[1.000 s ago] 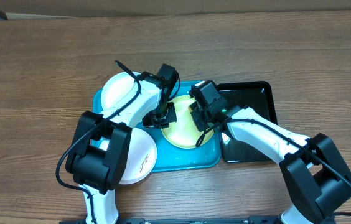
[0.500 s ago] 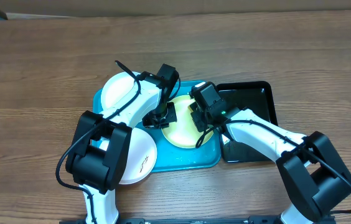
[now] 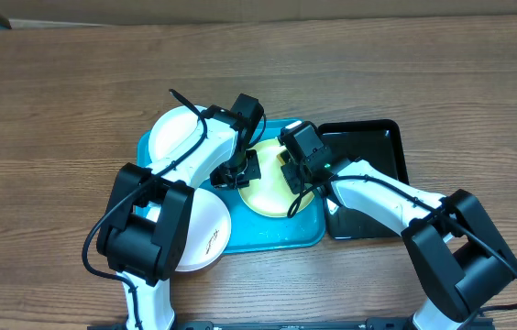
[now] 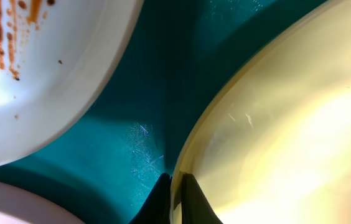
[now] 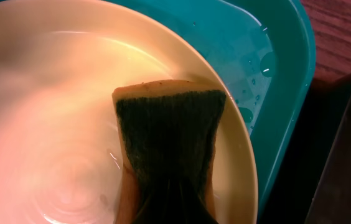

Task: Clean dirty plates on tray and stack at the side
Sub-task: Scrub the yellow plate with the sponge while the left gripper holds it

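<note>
Right arm (image 3: pixel 378 197) shifted slightly; three plates (image 3: pixel 178 133), one turquoise tray (image 3: pixel 281 236).

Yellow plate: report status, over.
Left hand shut on yellow plate rim. Right hand shut on sponge, on the plate. Plate on blue tray. Smeared white plate alongside, apart.

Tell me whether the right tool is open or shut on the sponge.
Shut on the sponge: in the right wrist view its lower end is pinched narrow where the right tool grips it, over the yellow plate.
</note>
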Tool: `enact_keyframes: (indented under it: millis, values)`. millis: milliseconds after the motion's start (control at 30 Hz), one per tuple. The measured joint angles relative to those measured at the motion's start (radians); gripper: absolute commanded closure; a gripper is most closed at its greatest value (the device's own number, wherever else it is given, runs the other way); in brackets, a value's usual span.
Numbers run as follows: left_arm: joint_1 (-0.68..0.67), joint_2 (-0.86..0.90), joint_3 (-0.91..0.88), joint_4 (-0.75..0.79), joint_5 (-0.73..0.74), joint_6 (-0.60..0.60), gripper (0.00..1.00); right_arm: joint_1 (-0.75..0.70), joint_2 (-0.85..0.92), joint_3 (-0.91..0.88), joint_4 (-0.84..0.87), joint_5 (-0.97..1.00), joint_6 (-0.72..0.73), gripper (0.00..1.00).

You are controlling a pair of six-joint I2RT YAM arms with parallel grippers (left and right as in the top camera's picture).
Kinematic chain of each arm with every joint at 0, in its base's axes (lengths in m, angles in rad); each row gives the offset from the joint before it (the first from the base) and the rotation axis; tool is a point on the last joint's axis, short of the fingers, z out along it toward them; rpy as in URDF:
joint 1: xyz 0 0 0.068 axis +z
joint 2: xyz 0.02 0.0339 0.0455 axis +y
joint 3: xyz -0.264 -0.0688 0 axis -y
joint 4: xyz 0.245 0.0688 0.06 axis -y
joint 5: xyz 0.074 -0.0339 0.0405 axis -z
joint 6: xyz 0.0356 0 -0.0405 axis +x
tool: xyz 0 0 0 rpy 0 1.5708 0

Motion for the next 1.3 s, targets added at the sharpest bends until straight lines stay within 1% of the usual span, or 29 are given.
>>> enact_keyframes:
  millis: [200, 500, 633, 800, 833, 1033, 1300]
  values:
    - [0.0, 0.0, 0.0, 0.0, 0.0, 0.0, 0.96, 0.0, 0.0, 0.0, -0.014, -0.01, -0.011, 0.96]
    - [0.0, 0.0, 0.0, 0.0, 0.0, 0.0, 0.95, -0.023, 0.0, 0.0, -0.04, -0.094, -0.048, 0.96]
    - [0.0, 0.0, 0.0, 0.0, 0.0, 0.0, 0.95, -0.048, 0.0, 0.008, -0.072, -0.163, -0.052, 0.96]
    - [0.0, 0.0, 0.0, 0.0, 0.0, 0.0, 0.95, -0.09, 0.0, 0.02, -0.106, -0.305, -0.051, 0.96]
    - [0.0, 0.0, 0.0, 0.0, 0.0, 0.0, 0.96, -0.101, 0.002, 0.02, -0.098, -0.359, -0.04, 0.96]
    - [0.0, 0.0, 0.0, 0.0, 0.0, 0.0, 0.95, -0.112, 0.016, 0.024, -0.04, -0.486, 0.029, 0.96]
    - [0.0, 0.0, 0.0, -0.002, 0.0, 0.0, 0.95, -0.151, 0.03, 0.151, -0.116, -0.544, 0.064, 0.96]
